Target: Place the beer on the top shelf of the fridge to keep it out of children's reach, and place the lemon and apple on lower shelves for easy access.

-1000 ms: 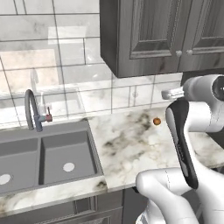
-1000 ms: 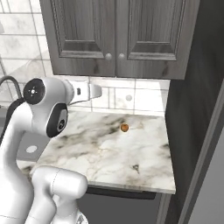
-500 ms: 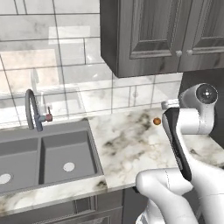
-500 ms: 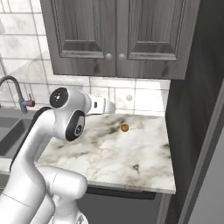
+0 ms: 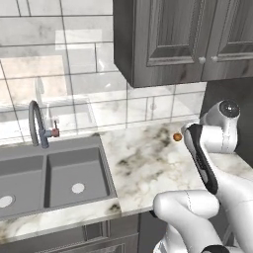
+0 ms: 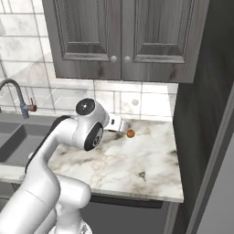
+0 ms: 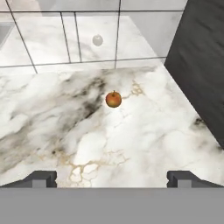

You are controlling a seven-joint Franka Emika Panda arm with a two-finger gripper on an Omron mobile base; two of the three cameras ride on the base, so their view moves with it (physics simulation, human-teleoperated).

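Above marble counter (image 7: 144,140): end effector (image 7: 112,178) wide, empty, aimed toward apple (image 7: 113,99).

Kitchen: sink (image 5: 49,178), marble counter (image 5: 143,168), wall cabinets (image 6: 123,36).

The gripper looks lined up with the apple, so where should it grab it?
Grip the apple across its round middle, coming from above. It sits alone, stem up, on the counter, with free room on every side for the open gripper.
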